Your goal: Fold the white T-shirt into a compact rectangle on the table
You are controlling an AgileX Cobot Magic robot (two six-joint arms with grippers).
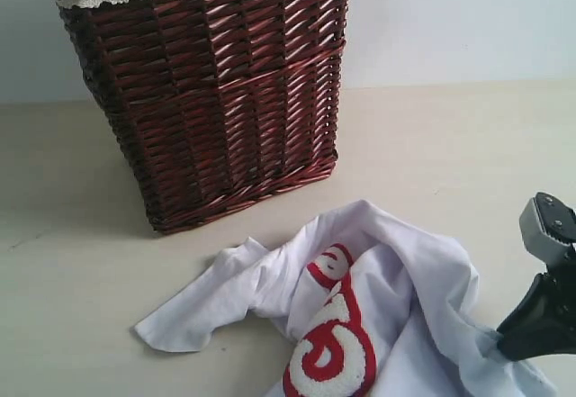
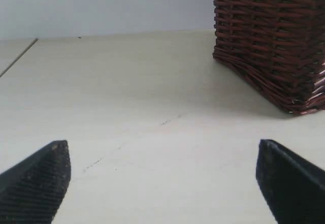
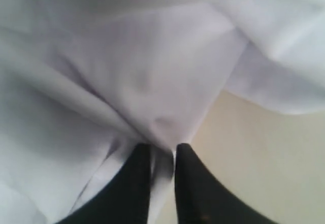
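Note:
The white T-shirt (image 1: 387, 289) lies crumpled on the table (image 1: 72, 235) in front of the basket, its red band of fuzzy white letters (image 1: 333, 343) facing up and one sleeve spread to the left. My right gripper (image 1: 497, 343) is at the shirt's right edge, shut on a fold of the white cloth. In the right wrist view the two black fingers (image 3: 137, 183) pinch the fabric (image 3: 127, 82) between them at the right gripper (image 3: 162, 150). My left gripper (image 2: 162, 183) stands open over bare table (image 2: 152, 107), out of the exterior view.
A tall dark red-brown wicker basket (image 1: 216, 100) with white lace trim stands behind the shirt; its lower corner (image 2: 269, 46) shows in the left wrist view. A pale wall runs behind the table.

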